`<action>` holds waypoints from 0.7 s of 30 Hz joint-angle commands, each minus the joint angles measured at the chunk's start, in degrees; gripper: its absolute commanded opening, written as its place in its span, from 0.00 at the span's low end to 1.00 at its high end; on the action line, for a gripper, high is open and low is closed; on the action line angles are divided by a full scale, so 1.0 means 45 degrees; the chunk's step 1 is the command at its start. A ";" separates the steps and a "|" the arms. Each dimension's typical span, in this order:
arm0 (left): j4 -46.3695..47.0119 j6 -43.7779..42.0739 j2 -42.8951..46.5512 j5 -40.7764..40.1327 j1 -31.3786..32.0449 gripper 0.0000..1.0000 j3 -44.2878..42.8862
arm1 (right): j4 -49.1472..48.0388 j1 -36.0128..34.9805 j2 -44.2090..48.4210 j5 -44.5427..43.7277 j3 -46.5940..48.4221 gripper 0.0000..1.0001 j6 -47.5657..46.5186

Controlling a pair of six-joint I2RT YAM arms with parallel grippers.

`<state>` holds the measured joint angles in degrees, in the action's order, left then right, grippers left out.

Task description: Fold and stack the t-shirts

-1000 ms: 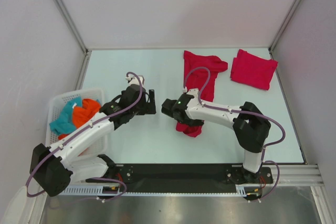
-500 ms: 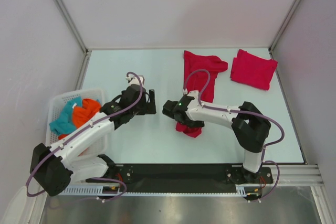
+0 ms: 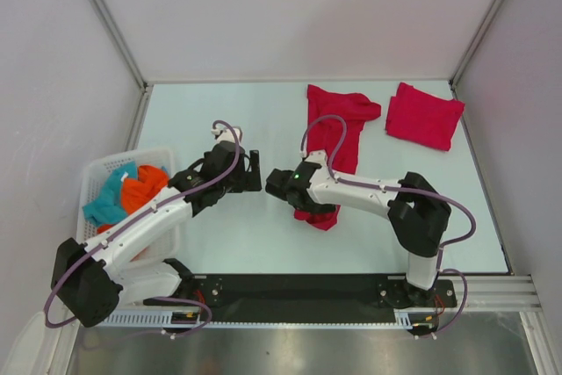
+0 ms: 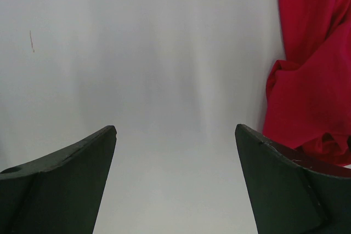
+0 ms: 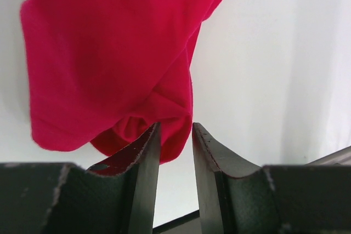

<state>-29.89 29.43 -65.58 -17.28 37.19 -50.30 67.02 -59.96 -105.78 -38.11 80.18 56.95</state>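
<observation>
One red t-shirt (image 3: 332,133) lies stretched out in a long, rumpled strip down the middle of the table, its near end bunched under my right forearm. A second red t-shirt (image 3: 424,115) lies folded at the back right. My right gripper (image 3: 274,183) hovers over the strip's near end. In the right wrist view its jaws (image 5: 175,127) stand a narrow gap apart, with a fold of the shirt (image 5: 109,58) at their tips and bare table showing through the gap. My left gripper (image 3: 254,173) is wide open over bare table (image 4: 175,130), the shirt's edge (image 4: 307,91) to its right.
A white basket (image 3: 92,173) holding teal and orange cloth stands at the left edge beside my left arm. White walls close in the table on three sides. A black rail (image 3: 307,287) runs along the near edge.
My right gripper has shifted slightly left, and its jaws have parted a little. The left arm and both shirts have stayed put.
</observation>
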 commanded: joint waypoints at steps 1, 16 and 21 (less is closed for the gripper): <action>0.0333 -0.0212 0.0062 0.0148 -0.0100 0.96 -0.0189 | -0.0264 0.0180 -0.0244 -0.0223 -0.0474 0.35 0.0256; 0.0353 -0.0271 -0.0075 0.0168 -0.0100 0.96 -0.0364 | -0.1437 0.0631 -0.0050 0.0089 -0.1216 0.00 -0.0624; 0.0334 -0.0310 -0.0094 0.0207 -0.0100 0.96 -0.0325 | -0.1030 0.0007 0.0712 0.0304 -0.1549 0.00 -0.0197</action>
<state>-29.85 29.39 -65.76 -17.26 37.19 -50.30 61.12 -57.54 -106.69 -36.82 73.93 54.13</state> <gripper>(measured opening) 0.956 0.010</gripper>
